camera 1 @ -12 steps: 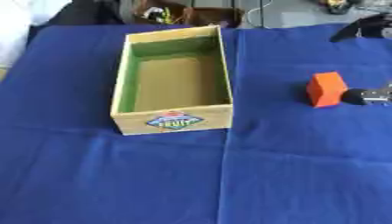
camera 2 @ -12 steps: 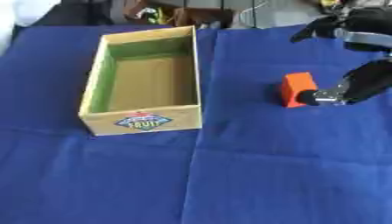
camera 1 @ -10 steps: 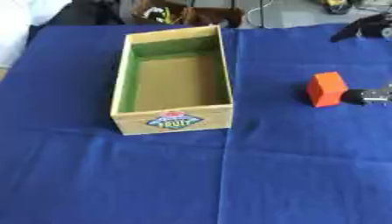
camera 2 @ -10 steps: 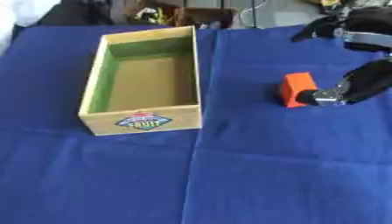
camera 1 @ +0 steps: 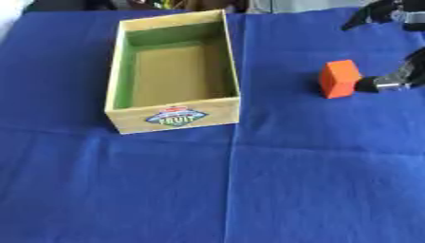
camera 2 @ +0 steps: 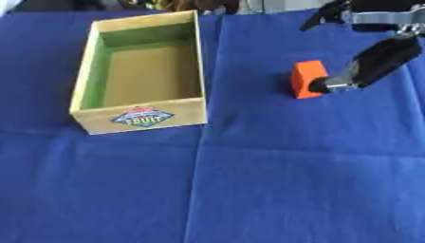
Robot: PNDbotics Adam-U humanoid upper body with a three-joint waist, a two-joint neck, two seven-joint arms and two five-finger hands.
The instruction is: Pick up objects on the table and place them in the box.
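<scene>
Right hand (camera 2: pixel 374 61) fingers are at the orange block (camera 2: pixel 308 79), not grasping it, contact unclear; box (camera 2: pixel 138 114) stands apart.

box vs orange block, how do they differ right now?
Colour: the box is pale wood with a green-lined inside and a fruit label on its front; the orange block is plain orange.
Size: the box is far larger than the block.
Form: the box is open-topped and empty; the block looks solid.
Contact: the right hand is not grasping the block, and whether it touches it is unclear; it does not touch the box.
Both sit on the blue cloth.
</scene>
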